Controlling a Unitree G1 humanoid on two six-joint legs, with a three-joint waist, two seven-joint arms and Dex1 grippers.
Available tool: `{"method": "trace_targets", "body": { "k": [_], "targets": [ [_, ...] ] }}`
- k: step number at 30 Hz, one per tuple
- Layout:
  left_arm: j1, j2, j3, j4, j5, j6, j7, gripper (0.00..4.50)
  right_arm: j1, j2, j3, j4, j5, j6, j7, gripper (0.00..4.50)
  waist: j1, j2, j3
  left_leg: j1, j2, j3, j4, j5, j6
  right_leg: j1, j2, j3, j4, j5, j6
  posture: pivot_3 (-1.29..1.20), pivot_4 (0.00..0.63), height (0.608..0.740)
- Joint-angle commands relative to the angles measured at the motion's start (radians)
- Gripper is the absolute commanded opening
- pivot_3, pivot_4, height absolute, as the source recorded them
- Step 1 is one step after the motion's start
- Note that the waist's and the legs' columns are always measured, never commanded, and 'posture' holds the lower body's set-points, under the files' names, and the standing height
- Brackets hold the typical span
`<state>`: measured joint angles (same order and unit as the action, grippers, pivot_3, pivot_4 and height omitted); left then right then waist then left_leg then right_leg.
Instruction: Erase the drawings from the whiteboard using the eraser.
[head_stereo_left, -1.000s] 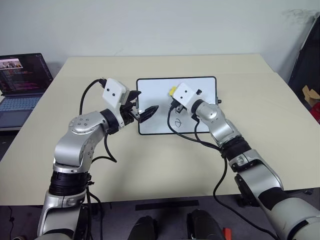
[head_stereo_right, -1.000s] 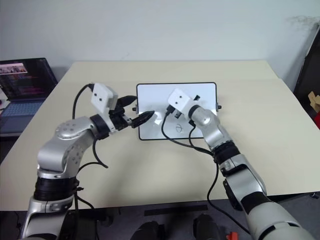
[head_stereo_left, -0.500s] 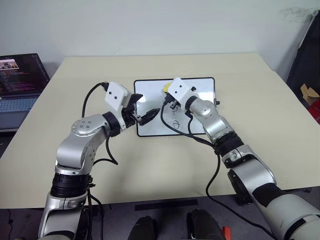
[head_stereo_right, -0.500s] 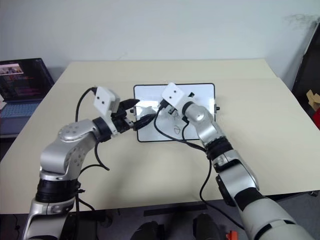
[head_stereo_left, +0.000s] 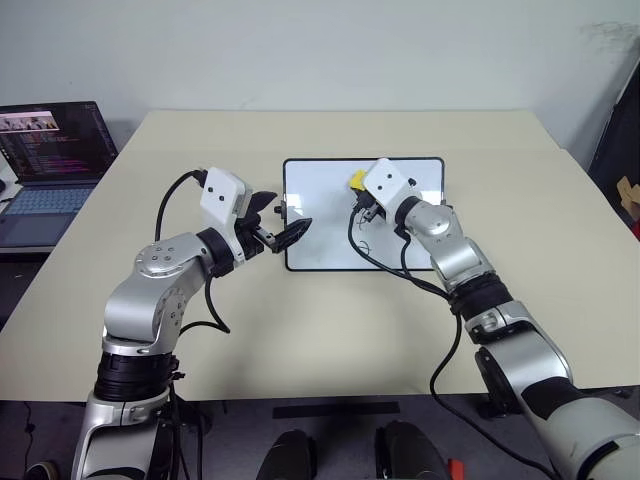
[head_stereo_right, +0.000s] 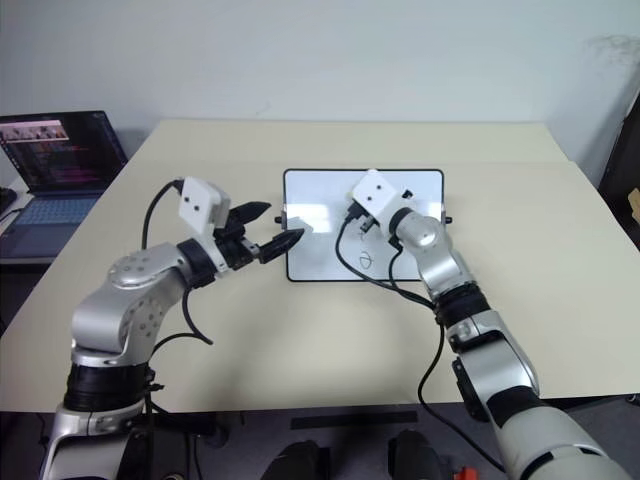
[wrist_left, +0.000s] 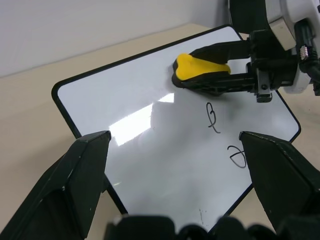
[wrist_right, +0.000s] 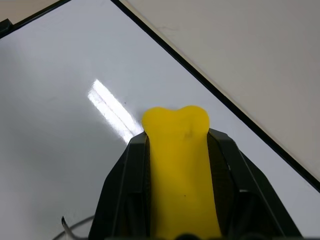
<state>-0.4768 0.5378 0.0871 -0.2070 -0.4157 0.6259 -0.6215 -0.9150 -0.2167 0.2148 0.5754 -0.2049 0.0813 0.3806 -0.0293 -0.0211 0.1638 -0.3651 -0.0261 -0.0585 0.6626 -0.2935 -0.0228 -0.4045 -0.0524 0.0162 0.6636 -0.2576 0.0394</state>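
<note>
The whiteboard (head_stereo_left: 320, 195) stands tilted on the table, white with a thin black frame. My right gripper (wrist_right: 177, 137) is shut on the yellow eraser (head_stereo_left: 357, 180), whose dark underside presses on the board's far half. Two black squiggles of the drawings (wrist_left: 213, 117) sit on the board just nearer to me than the eraser (wrist_left: 200, 67). My left gripper (head_stereo_left: 280, 218) hangs open over the board's left edge, its fingers (wrist_left: 85, 175) spread wide with nothing between them.
An open laptop (head_stereo_left: 50, 150) stands at the far left, beside the beige table (head_stereo_left: 300, 330). A dark panel and a cardboard box (head_stereo_left: 628, 190) are beyond the table's right side. Black cables loop from the right wrist over the board's near part.
The right gripper swept the eraser left across the board's far part, then back to the right. The head view shifted. The left gripper kept its place.
</note>
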Motion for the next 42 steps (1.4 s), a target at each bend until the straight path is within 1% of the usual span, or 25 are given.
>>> {"method": "trace_targets", "body": {
  "k": [1, 3, 6, 9, 13, 15, 16, 18, 20, 25, 28, 32, 36, 40, 42],
  "targets": [
    [-0.003, 0.017, 0.037, -0.022, -0.014, -0.007, -0.001, 4.50, 0.037, 0.021, -0.068, -0.126, 0.105, 0.074, 0.047, 1.19, -0.001, 0.000, 0.000, 0.000, 0.000, 0.000, 0.000, 0.000, 0.000, 0.000, 0.000, 0.000, 0.000, 0.000, 0.000, 0.00, 0.150, 0.740],
    [0.002, 0.021, 0.041, -0.015, -0.014, -0.011, -0.002, 4.50, 0.064, 0.047, -0.101, -0.236, 0.184, 0.133, 0.080, 1.19, -0.003, 0.000, 0.001, 0.000, 0.001, 0.000, 0.000, 0.000, 0.000, -0.001, 0.000, 0.000, 0.000, 0.000, 0.000, 0.00, 0.150, 0.740],
    [0.023, 0.019, 0.060, -0.021, -0.029, -0.016, -0.009, 4.50, 0.134, 0.055, -0.141, -0.427, 0.292, 0.267, 0.125, 1.18, -0.005, 0.001, 0.001, -0.003, 0.001, 0.001, -0.001, 0.000, 0.000, -0.003, 0.000, 0.000, -0.001, 0.000, 0.000, 0.00, 0.150, 0.740],
    [0.064, 0.020, 0.076, -0.038, -0.047, -0.039, -0.029, 4.50, 0.236, 0.007, -0.161, -0.611, 0.363, 0.369, 0.174, 1.18, -0.002, 0.001, 0.001, -0.007, 0.001, 0.000, -0.001, 0.000, -0.001, -0.006, 0.000, 0.000, -0.004, 0.000, 0.001, 0.00, 0.150, 0.740],
    [0.124, 0.012, 0.097, -0.061, -0.082, -0.053, -0.048, 4.50, 0.423, -0.095, -0.153, -0.852, 0.441, 0.434, 0.260, 1.18, 0.005, 0.001, 0.001, -0.016, 0.001, -0.004, 0.000, 0.001, -0.003, -0.011, -0.001, -0.001, -0.007, 0.000, 0.001, 0.00, 0.150, 0.740],
    [0.150, 0.011, 0.108, -0.065, -0.094, -0.061, -0.059, 4.50, 0.518, -0.148, -0.141, -0.957, 0.461, 0.449, 0.292, 1.18, 0.006, 0.001, 0.001, -0.018, 0.001, -0.005, 0.000, 0.001, -0.003, -0.012, -0.001, -0.001, -0.007, 0.000, 0.001, 0.00, 0.150, 0.740],
    [0.159, 0.012, 0.110, -0.066, -0.095, -0.066, -0.063, 4.50, 0.549, -0.172, -0.131, -0.986, 0.456, 0.445, 0.301, 1.18, 0.005, 0.001, 0.001, -0.018, 0.001, -0.004, 0.000, 0.001, -0.002, -0.012, -0.001, -0.001, -0.007, 0.000, 0.001, 0.00, 0.150, 0.740],
    [0.188, 0.008, 0.108, -0.070, -0.089, -0.081, -0.061, 4.50, 0.657, -0.229, -0.107, -1.029, 0.411, 0.392, 0.312, 1.18, 0.003, 0.001, 0.001, -0.017, 0.000, -0.004, 0.000, 0.000, 0.000, -0.012, -0.001, -0.001, -0.006, -0.001, 0.001, 0.00, 0.150, 0.740],
    [0.213, 0.003, 0.102, -0.073, -0.084, -0.099, -0.060, 4.50, 0.745, -0.282, -0.079, -1.045, 0.346, 0.310, 0.310, 1.18, 0.002, 0.001, 0.001, -0.015, 0.000, -0.004, 0.000, -0.001, 0.000, -0.010, -0.001, -0.001, -0.006, -0.001, 0.001, 0.00, 0.150, 0.740],
    [0.248, -0.012, 0.087, -0.078, -0.073, -0.146, -0.060, 4.50, 0.831, -0.319, -0.048, -1.002, 0.226, 0.127, 0.257, 1.18, -0.002, 0.001, 0.001, -0.014, 0.000, -0.003, 0.001, 0.000, 0.000, -0.009, 0.000, -0.001, -0.004, -0.001, 0.001, 0.00, 0.150, 0.740],
    [0.255, -0.023, 0.080, -0.065, -0.056, -0.185, -0.057, 4.50, 0.842, -0.304, -0.046, -0.960, 0.183, 0.037, 0.215, 1.18, 0.000, 0.000, 0.001, -0.009, 0.000, -0.003, 0.001, 0.000, 0.000, -0.004, 0.000, -0.002, -0.004, -0.001, 0.001, 0.00, 0.150, 0.740],
    [0.248, -0.022, 0.078, -0.048, -0.057, -0.189, -0.055, 4.50, 0.797, -0.252, -0.047, -0.942, 0.181, 0.001, 0.177, 1.18, 0.000, 0.000, 0.001, -0.007, 0.000, -0.004, 0.001, 0.000, 0.000, -0.003, 0.000, -0.001, -0.004, -0.001, 0.001, 0.00, 0.150, 0.740],
    [0.248, -0.023, 0.065, -0.041, -0.058, -0.189, -0.065, 4.50, 0.682, -0.190, -0.032, -0.845, 0.147, -0.038, 0.133, 1.18, -0.001, 0.000, 0.001, -0.004, 0.000, -0.001, 0.000, 0.000, 0.000, -0.001, 0.001, -0.001, -0.004, -0.001, 0.001, 0.00, 0.150, 0.740],
    [0.227, -0.026, 0.046, -0.062, -0.082, -0.177, -0.088, 4.50, 0.501, -0.138, -0.009, -0.647, 0.098, -0.101, 0.102, 1.18, 0.000, 0.000, 0.002, -0.003, 0.001, -0.001, 0.000, 0.000, 0.000, 0.000, 0.001, -0.001, -0.004, -0.001, 0.001, 0.00, 0.150, 0.740],
    [0.219, -0.022, 0.042, -0.058, -0.076, -0.180, -0.090, 4.50, 0.451, -0.129, -0.005, -0.583, 0.086, -0.129, 0.098, 1.18, 0.000, 0.000, 0.002, -0.002, 0.001, -0.001, 0.000, 0.000, 0.000, 0.000, 0.001, -0.001, -0.004, -0.001, 0.001, 0.00, 0.150, 0.740]
  ]
}}
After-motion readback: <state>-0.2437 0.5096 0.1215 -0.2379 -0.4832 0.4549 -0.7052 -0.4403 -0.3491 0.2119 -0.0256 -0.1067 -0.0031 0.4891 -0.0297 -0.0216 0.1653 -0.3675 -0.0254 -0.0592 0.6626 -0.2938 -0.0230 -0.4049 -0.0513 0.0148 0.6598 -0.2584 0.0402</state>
